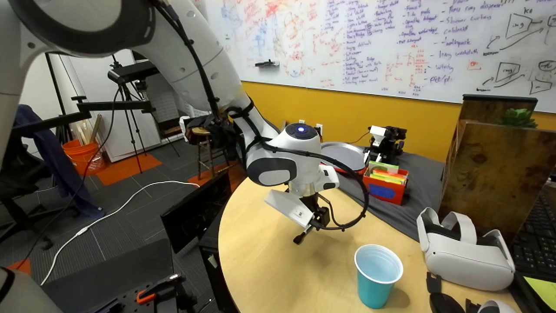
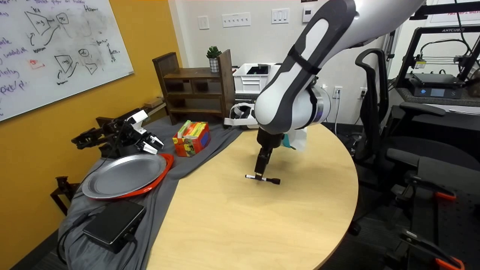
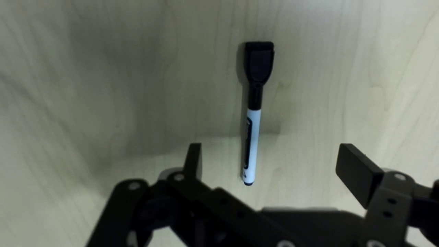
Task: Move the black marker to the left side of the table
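The gripper (image 3: 269, 159) is spread wide with the black marker (image 3: 254, 115) running through the gap, fat end toward the curved edge of the table (image 2: 333, 195), so crosswise pinch imo.

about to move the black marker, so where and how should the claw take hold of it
Probably best: the white barrel of the black marker, from straight above, with the open claw closing across its width. The marker lies flat on the table, and the barrel is slim and straight, while the black head flares wider.
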Robot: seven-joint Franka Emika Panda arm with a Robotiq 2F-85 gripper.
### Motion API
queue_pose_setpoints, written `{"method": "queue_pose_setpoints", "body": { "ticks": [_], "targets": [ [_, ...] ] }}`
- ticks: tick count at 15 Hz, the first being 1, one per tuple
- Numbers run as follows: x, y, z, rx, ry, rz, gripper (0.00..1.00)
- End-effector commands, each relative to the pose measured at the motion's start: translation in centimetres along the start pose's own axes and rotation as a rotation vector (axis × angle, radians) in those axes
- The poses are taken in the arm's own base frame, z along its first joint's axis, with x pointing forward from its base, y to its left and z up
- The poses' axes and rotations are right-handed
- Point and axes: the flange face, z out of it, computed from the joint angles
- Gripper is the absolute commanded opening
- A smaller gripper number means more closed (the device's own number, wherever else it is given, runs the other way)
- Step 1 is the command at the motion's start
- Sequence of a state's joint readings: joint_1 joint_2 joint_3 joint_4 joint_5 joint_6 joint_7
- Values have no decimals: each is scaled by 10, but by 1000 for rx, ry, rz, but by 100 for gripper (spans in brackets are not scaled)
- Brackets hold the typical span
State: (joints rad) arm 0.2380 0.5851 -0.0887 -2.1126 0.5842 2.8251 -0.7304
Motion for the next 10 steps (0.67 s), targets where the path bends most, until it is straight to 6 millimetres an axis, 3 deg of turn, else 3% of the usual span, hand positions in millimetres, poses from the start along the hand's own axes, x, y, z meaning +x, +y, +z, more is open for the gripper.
{"method": "queue_pose_setpoints", "body": {
  "ticks": [1, 10],
  "targets": [
    [9, 5, 0, -3, -12, 27, 100],
    [14, 8, 7, -5, -52, 43, 100]
  ]
}}
